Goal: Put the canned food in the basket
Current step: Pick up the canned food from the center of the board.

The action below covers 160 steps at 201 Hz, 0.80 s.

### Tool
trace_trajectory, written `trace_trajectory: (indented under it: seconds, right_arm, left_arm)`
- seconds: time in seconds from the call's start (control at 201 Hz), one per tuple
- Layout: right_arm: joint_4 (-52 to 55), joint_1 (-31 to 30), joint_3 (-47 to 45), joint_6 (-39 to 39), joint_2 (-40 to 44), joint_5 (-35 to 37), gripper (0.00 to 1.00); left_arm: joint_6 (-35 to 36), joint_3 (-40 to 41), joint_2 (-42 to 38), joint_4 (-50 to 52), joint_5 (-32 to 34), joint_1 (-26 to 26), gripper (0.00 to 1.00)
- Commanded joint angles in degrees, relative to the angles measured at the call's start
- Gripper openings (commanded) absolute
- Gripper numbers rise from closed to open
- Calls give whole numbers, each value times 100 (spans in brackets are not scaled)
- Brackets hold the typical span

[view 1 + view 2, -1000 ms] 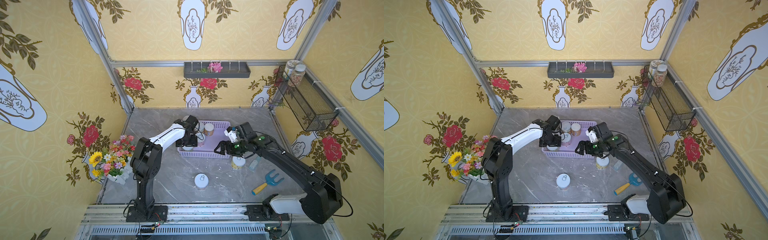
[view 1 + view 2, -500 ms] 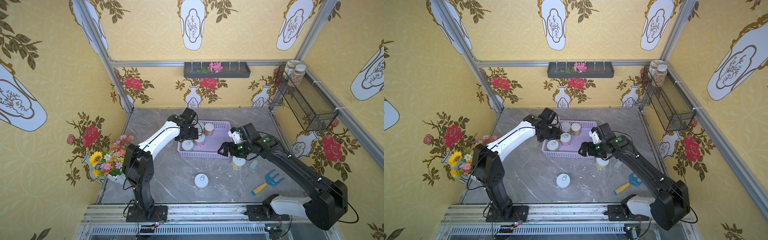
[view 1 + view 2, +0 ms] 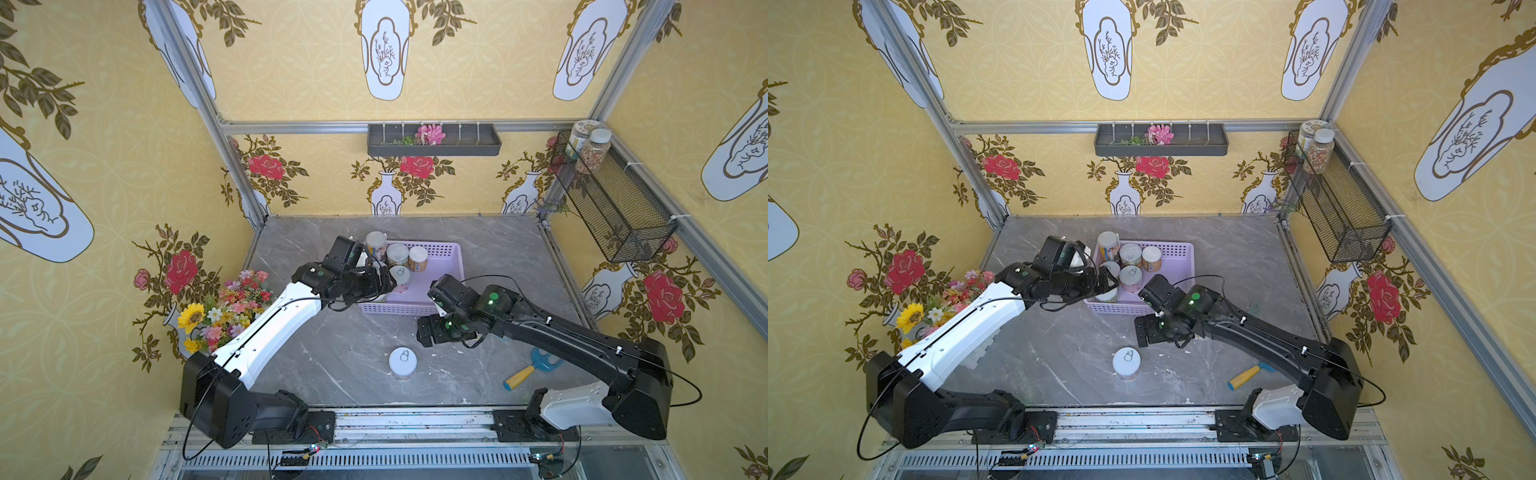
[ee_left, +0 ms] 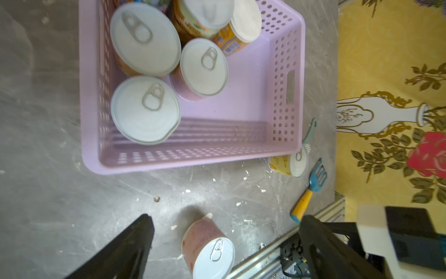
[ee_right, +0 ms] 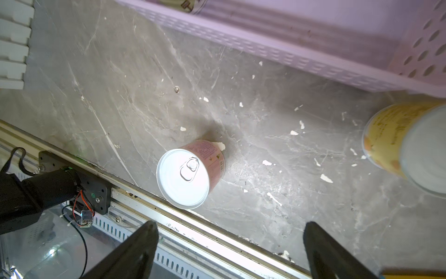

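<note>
The lavender basket (image 3: 446, 266) (image 3: 1177, 266) (image 4: 284, 101) stands mid-table and holds several cans (image 3: 397, 254) (image 3: 1130, 276) (image 4: 146, 108) of the canned food, all upright. A pink can (image 3: 402, 363) (image 3: 1126, 363) (image 4: 207, 246) (image 5: 185, 176) stands alone near the front rail. A yellow can (image 4: 288, 164) (image 5: 395, 149) stands by the basket's front right corner, hidden under my right arm in both top views. My left gripper (image 3: 384, 286) (image 3: 1111, 286) (image 4: 226, 218) hangs open over the basket's left front corner, holding nothing. My right gripper (image 3: 424, 332) (image 3: 1142, 330) (image 5: 231, 225) is open and empty, in front of the basket and above the table.
A blue garden fork with a yellow handle (image 3: 534, 368) (image 4: 311, 188) lies front right. A flower bouquet (image 3: 232, 307) stands at the left edge. A black wire basket (image 3: 611, 203) with jars (image 3: 590, 149) hangs on the right wall, a dark tray (image 3: 432, 139) on the back wall.
My left gripper has opened wide, leaving a can in the basket's left front corner, and has risen. My right gripper has moved forward and left, away from the yellow can.
</note>
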<state>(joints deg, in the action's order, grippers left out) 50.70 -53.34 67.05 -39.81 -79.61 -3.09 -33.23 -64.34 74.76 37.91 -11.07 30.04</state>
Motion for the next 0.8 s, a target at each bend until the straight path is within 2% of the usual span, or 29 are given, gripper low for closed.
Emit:
trace_trajectory:
  seconds: [0.0,0.164,0.289,0.791]
  right_arm:
    - [-127,-389,98,-730,-261,453,97]
    - [-260,-906,352,-1137,-784,545,97]
    - [-178,-1244,635,-1302,-1258,741,97]
    - [-267,-1380,885,-1611,-2104,625,97]
  left_arm:
    - [-749,763,-527,-404,-504,-28,100]
    - [-1617,2080,-1507,-743,-654,-54,99]
    - [-2140,2902,-1963,-1209,-877,-73,98]
    - [-3021,4235,-3230,-1351,-1002,-106,97]
